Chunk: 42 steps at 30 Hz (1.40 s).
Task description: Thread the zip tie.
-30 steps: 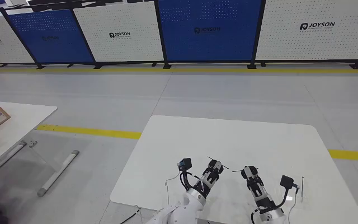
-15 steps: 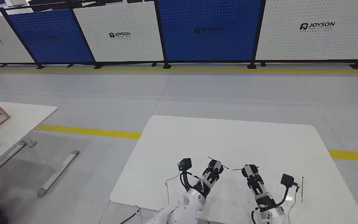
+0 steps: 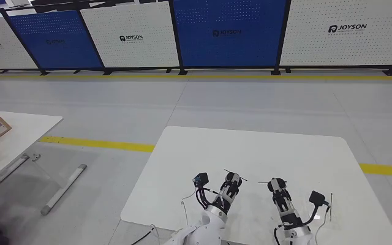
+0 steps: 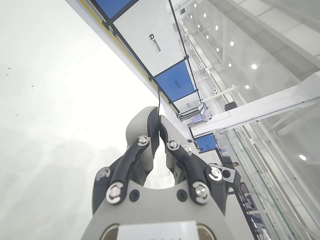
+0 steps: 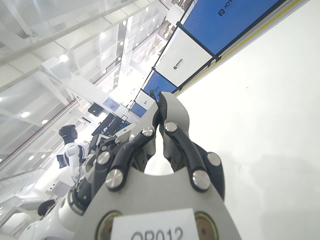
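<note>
Left hand (image 4: 159,116) is clamped shut on the zip tie (image 4: 159,98), a thin black strip that runs up out of its closed fingertips, held in the air over the white counter (image 3: 263,147). The right hand (image 5: 158,101) is closed too, pinching a short black end (image 5: 151,92) that pokes just past its tips. Whether that is the other end of the same tie I cannot tell. From above, the left hand (image 3: 231,179) and the right hand (image 3: 277,184) sit near each other at the counter's near edge, apart, with the black ends pointing roughly toward one another across the gap. Another thin black strip (image 3: 331,205) lies flat on the counter beside the right arm. The tie looks very light, narrow and springy, and probably slick, so a long free length would likely wobble and bow when pushed. It seems best gripped close to the tip, leaving only a short, stiff stub to feed. The head end should be held by its flat sides so the slot stays uncovered. Threading looks not yet begun, and lining up tip and slot is the delicate part.
</note>
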Tool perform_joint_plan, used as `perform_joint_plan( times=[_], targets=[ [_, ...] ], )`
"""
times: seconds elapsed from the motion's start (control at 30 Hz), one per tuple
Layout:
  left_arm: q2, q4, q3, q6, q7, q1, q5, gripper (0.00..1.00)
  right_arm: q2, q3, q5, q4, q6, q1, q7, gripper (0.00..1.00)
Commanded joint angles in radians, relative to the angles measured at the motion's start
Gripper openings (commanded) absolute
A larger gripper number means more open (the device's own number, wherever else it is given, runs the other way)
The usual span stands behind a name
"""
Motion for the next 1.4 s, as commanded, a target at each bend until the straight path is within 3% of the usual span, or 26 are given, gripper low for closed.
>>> perform_joint_plan(
  times=[0.0, 0.13, 0.43, 1.03, 1.37],
  targets=[
    [0.0, 0.0, 0.0, 0.0, 0.0, 0.0, 0.0, 0.0, -0.001, 0.0, 0.004, -0.002, -0.001, 0.0, 0.007, 0.0],
    [0.0, 0.0, 0.0, 0.0, 0.0, 0.0, 0.0, 0.0, -0.006, 0.002, 0.021, -0.011, -0.021, 0.008, 0.067, 0.0],
    [0.0, 0.0, 0.0, 0.0, 0.0, 0.0, 0.0, 0.0, -0.041, -0.047, 0.019, 0.041, 0.053, 0.085, 0.107, 0.0],
    [0.0, 0.0, 0.0, 0.0, 0.0, 0.0, 0.0, 0.0, -0.049, -0.011, 0.012, 0.024, 0.035, 0.053, 0.116, 0.0],
    [0.0, 0.0, 0.0, 0.0, 0.0, 0.0, 0.0, 0.0, -0.066, -0.01, -0.004, 0.03, 0.064, 0.063, 0.148, 0.0]
  ],
)
